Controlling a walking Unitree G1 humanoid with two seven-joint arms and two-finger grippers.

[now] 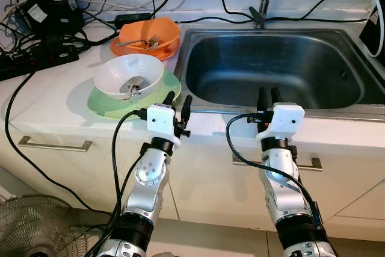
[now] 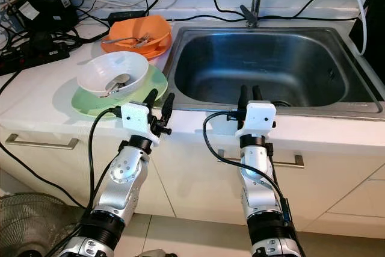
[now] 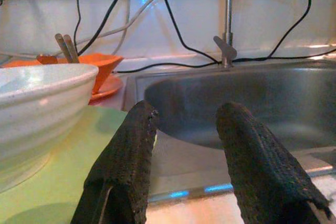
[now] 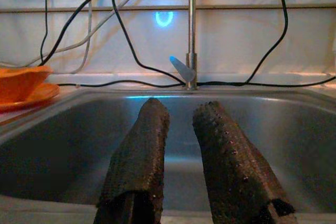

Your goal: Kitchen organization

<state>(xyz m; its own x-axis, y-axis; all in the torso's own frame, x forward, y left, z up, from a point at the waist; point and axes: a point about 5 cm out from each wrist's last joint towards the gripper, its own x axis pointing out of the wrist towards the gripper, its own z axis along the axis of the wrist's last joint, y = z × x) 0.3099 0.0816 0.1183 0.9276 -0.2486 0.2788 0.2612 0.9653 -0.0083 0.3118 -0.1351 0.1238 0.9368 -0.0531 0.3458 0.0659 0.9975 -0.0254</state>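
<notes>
On the white surface, a white ribbed bowl holding a metal spoon is seen on a pale green plate, with an orange bowl of cutlery behind it. The left tool is held open and empty beside the green plate's rim. The right tool, fingers slightly parted and empty, is poised at the front edge of the stainless steel sink.

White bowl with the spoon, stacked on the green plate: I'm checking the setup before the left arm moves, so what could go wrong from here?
1. The left claw is open at the green plate's rim; a push could slide the stack.
2. Lifting the white bowl tilted could spill its spoon.
3. Black cables lie beside the dishes and could snag.
</notes>
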